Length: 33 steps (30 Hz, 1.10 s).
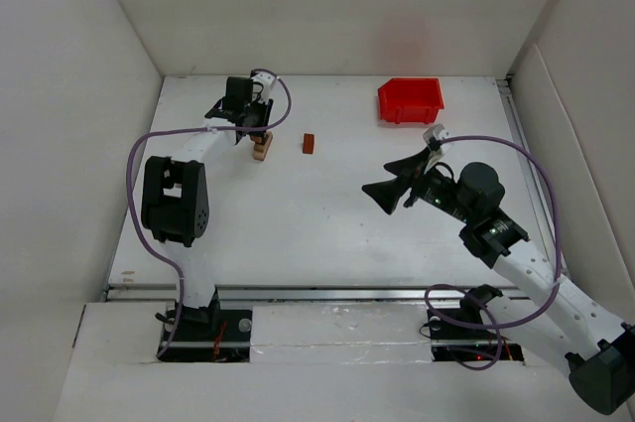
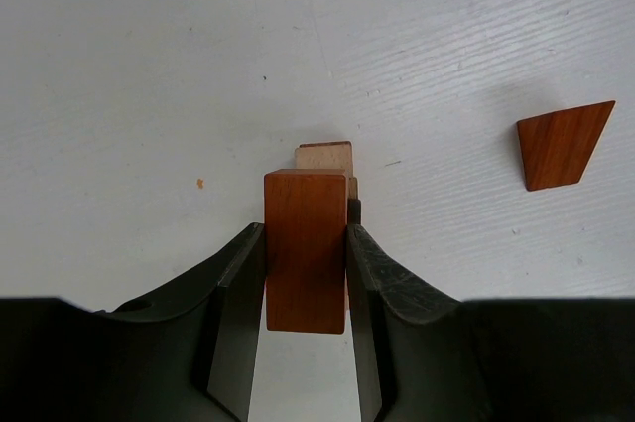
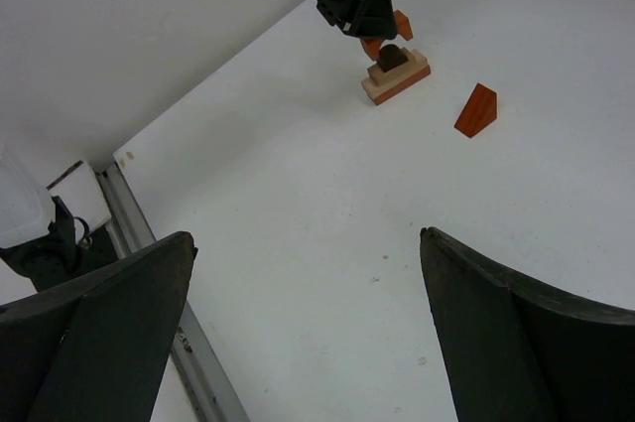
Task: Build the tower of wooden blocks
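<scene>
1. Upper left of the top view: the left gripper (image 1: 260,132) points down at the tower (image 1: 262,148), which stands toward the far left of the table (image 1: 327,233).
2. Left wrist view, centre: the jaws are drawn in narrow and clamped on a reddish-brown block (image 2: 306,248), one jaw flat against each long side. The block sits square between them, with its far end past the tips.
3. Same view, just beyond that far end: a tan piece of the tower shows underneath. I cannot tell whether the held block touches the stack.
4. Right wrist view, upper middle: the tower is a tan base slab with a smaller tan piece on it and a dark brown piece on top. The held block is right at the top of it.
5. Right of the tower: a loose reddish-brown wedge (image 1: 310,144) lies alone on the table, near the stack but apart from it.
6. Upper right of the top view: a red bin (image 1: 410,99), well apart from the blocks.
7. Right of centre: the right gripper (image 1: 382,194) has its jaws spread wide with nothing between them, touching no block, tips aimed left.
</scene>
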Each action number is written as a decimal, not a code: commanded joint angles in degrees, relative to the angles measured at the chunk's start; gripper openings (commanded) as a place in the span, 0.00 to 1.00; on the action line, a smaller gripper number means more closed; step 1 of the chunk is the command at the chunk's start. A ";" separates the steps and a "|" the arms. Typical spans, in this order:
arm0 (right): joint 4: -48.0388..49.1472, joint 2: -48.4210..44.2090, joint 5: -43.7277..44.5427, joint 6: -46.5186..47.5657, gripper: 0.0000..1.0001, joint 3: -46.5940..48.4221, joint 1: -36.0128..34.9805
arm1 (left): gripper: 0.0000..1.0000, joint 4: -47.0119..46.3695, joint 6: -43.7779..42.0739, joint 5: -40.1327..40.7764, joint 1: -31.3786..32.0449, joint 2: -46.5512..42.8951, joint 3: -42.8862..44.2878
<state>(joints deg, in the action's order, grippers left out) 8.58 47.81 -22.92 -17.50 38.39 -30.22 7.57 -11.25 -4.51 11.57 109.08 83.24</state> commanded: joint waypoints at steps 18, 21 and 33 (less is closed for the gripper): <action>3.81 -0.61 -2.66 0.62 1.00 -0.33 -0.90 | 0.07 -1.25 0.08 0.47 0.12 0.96 0.78; 3.90 -0.53 -2.75 0.62 1.00 -0.25 -0.90 | 0.10 -1.25 0.17 0.30 0.12 0.96 0.87; 3.81 -0.35 -2.75 0.62 1.00 -0.25 -0.90 | 0.22 -1.16 0.43 -0.23 0.12 1.14 0.87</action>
<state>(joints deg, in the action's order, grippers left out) 8.62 47.70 -25.04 -17.52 38.39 -30.50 7.51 -11.11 -4.36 11.57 111.04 83.24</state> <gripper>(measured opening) 0.999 0.308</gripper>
